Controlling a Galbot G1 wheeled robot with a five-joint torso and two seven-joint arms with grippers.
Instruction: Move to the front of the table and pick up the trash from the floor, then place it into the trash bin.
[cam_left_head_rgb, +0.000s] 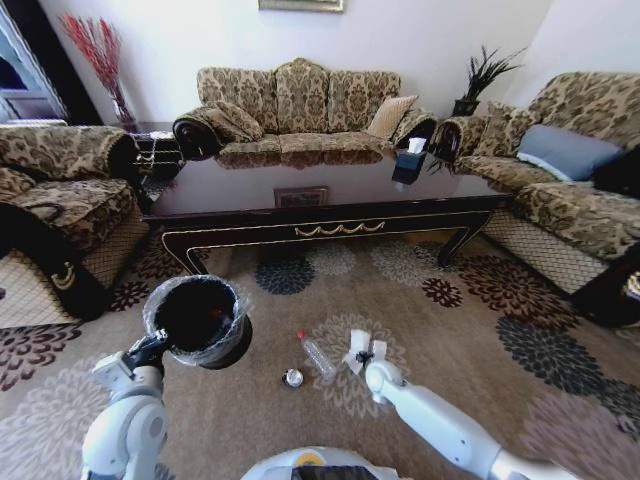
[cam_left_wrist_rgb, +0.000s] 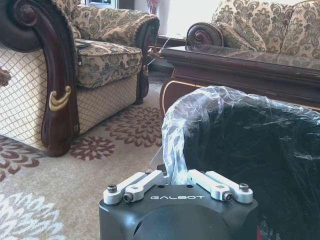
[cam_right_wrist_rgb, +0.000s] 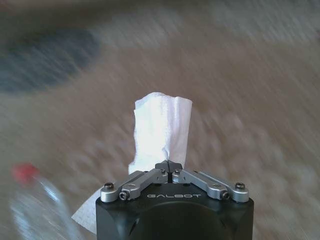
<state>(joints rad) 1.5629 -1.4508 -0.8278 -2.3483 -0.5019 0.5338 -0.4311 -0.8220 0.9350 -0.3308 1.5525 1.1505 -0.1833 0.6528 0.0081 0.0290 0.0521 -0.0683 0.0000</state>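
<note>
Head view, item list for you: paper (cam_left_head_rgb: 360, 350) on the carpet (cam_left_head_rgb: 470, 330) in front of the table (cam_left_head_rgb: 330, 200), with the right gripper (cam_left_head_rgb: 362, 358) on it; bottle (cam_left_head_rgb: 317, 355) lying just beside the paper toward your left, red cap pointing at the table; can (cam_left_head_rgb: 292, 378) near the bottle, on its bin side; bin (cam_left_head_rgb: 198, 320) held at its near rim by the left gripper (cam_left_head_rgb: 150, 348). Handling, as a judgement: the paper is light, soft and crushable, so any raised fold will do and it should not slip, though a loose corner may trail. The bottle looks empty, light, smooth and round; take it across the middle of the body, since it may roll or squirt out of a pinch near the cap. The can is small and stiff, and low to the carpet, so a grip across its sides from above suits it. The bin is light, and its bag liner (cam_left_wrist_rgb: 200, 107) is slick, so a rim hold may creep. Right wrist view: the right gripper (cam_right_wrist_rgb: 170, 169) has its jaws pressed together on the paper (cam_right_wrist_rgb: 162, 125), which stands up between them, a detail the head view leaves unclear; the bottle (cam_right_wrist_rgb: 35, 205) lies close by. Left wrist view: the left gripper (cam_left_wrist_rgb: 175, 176) is pinched shut on the liner at the rim of the bin (cam_left_wrist_rgb: 260, 165), and a dark-framed armchair (cam_left_wrist_rgb: 65, 75) stands off beyond, well apart.
</note>
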